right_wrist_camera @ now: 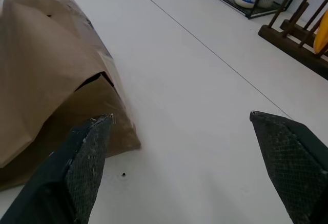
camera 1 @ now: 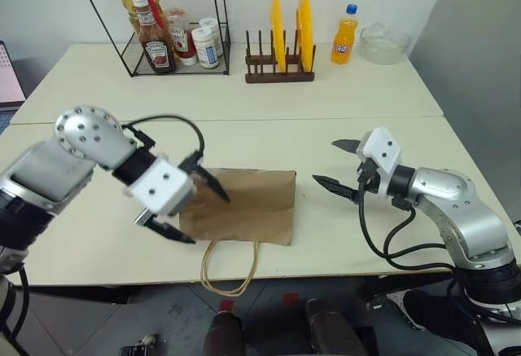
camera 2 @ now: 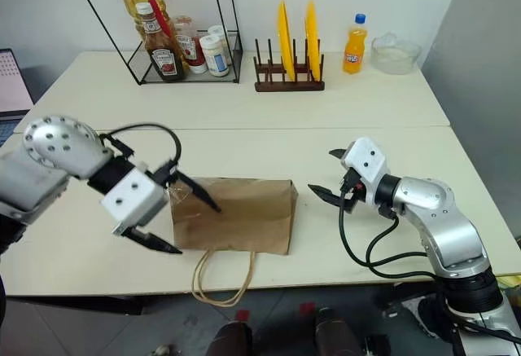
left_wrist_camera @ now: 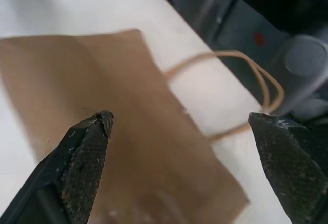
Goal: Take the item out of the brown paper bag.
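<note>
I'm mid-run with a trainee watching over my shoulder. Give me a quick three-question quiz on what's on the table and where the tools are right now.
1. True or false: the left tool is shut on the brown paper bag.
2. Where do the bag's cord handles hang? A) over the table's near edge B) towards the plate rack C) over the right tool
3. Which side of the bag is the right tool on, and is it touching it?

Key: 1. False, its fingers are open above the bag. 2. A. 3. On the robot's right of it, open and apart from it.

Both arms raised; jaws wide apart
</note>
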Robot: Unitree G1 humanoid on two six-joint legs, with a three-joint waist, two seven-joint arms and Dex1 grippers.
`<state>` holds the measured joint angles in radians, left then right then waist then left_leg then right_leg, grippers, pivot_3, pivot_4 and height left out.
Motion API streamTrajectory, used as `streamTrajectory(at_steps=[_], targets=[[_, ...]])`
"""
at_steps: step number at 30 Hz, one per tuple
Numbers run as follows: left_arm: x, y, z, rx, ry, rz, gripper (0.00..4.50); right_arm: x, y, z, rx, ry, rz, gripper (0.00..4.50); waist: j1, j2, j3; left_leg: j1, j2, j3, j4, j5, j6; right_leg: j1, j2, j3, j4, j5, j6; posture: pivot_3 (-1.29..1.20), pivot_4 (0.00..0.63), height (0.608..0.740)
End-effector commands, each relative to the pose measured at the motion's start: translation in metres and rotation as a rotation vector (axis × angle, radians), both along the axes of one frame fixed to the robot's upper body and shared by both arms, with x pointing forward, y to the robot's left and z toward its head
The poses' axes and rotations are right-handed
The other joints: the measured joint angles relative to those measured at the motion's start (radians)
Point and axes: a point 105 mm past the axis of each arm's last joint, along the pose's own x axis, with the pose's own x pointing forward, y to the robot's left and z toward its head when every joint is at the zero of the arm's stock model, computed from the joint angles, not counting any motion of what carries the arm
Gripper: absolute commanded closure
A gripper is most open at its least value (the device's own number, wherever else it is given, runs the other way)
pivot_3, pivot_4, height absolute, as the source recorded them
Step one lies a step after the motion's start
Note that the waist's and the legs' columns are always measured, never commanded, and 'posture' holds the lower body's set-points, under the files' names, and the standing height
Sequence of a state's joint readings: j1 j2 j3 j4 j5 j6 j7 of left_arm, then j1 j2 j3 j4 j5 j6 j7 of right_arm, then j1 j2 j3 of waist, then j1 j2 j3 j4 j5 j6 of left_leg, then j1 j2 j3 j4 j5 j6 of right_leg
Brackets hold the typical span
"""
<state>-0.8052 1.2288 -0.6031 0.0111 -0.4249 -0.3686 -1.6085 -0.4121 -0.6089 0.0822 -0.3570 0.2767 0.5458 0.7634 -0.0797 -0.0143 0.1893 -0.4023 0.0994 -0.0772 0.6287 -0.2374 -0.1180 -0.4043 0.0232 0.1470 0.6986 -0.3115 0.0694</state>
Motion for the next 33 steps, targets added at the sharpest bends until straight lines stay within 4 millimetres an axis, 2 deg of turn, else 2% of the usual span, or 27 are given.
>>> streamTrajectory(at_steps=[1, 5, 10, 12, 16, 19, 27, 33], targets=[[0.002, -0.002, -0.013, -0.028, -0.051, -0.080, 0.00, -0.004, 0.005, 0.009, 0.008, -0.047, 0.028, 0.02, 0.005, 0.000, 0.000, 0.000, 0.000, 0.000, 0.000, 0.000, 0.000, 0.000, 0.000, 0.000, 0.000, 0.000, 0.000, 0.00, 0.150, 0.740], [-0.001, -0.009, -0.031, -0.128, -0.041, -0.105, 0.00, -0.014, 0.004, 0.000, -0.004, -0.028, 0.044, 0.02, 0.006, 0.000, 0.000, 0.000, 0.000, 0.000, 0.000, 0.000, 0.000, 0.000, 0.000, 0.000, 0.000, 0.000, 0.000, 0.00, 0.150, 0.740], [-0.005, -0.004, -0.050, -0.111, -0.053, -0.138, 0.00, -0.033, 0.005, -0.015, -0.061, -0.007, 0.107, 0.02, 0.006, 0.000, 0.000, 0.000, 0.000, 0.000, -0.001, 0.000, 0.000, 0.000, 0.000, 0.000, 0.000, 0.000, -0.001, 0.00, 0.150, 0.740], [0.000, -0.004, -0.049, -0.117, -0.065, -0.130, 0.00, -0.037, 0.004, -0.018, -0.069, 0.005, 0.118, 0.02, 0.007, 0.000, 0.000, 0.000, 0.000, 0.000, 0.000, 0.000, 0.000, 0.000, 0.000, 0.000, 0.000, 0.000, -0.001, 0.00, 0.150, 0.740], [0.018, -0.010, -0.027, -0.163, -0.108, -0.080, 0.00, -0.038, 0.001, -0.020, -0.074, 0.014, 0.117, 0.02, 0.007, -0.001, 0.000, 0.000, 0.000, 0.000, 0.001, 0.000, 0.000, 0.001, 0.000, 0.000, 0.000, 0.000, 0.000, 0.00, 0.150, 0.740], [0.017, -0.008, -0.020, -0.150, -0.115, -0.084, 0.00, -0.038, 0.002, -0.022, -0.072, 0.016, 0.119, 0.02, 0.007, -0.001, 0.000, 0.000, 0.000, 0.000, 0.001, 0.000, 0.000, 0.001, 0.000, 0.000, 0.000, 0.000, 0.000, 0.00, 0.150, 0.740], [0.008, 0.008, -0.017, -0.050, -0.125, -0.126, 0.00, -0.038, 0.004, -0.025, -0.074, 0.020, 0.135, 0.02, -0.002, -0.001, 0.000, 0.000, 0.000, 0.000, -0.001, 0.000, 0.000, 0.000, 0.000, 0.000, 0.000, 0.000, 0.000, 0.00, 0.150, 0.740], [-0.006, 0.008, -0.034, -0.055, -0.080, -0.168, 0.00, -0.041, 0.004, -0.028, -0.081, 0.024, 0.146, 0.02, -0.001, -0.001, 0.000, 0.000, 0.000, 0.000, 0.000, 0.000, 0.000, 0.001, 0.000, 0.000, 0.000, 0.000, 0.000, 0.00, 0.150, 0.740]])
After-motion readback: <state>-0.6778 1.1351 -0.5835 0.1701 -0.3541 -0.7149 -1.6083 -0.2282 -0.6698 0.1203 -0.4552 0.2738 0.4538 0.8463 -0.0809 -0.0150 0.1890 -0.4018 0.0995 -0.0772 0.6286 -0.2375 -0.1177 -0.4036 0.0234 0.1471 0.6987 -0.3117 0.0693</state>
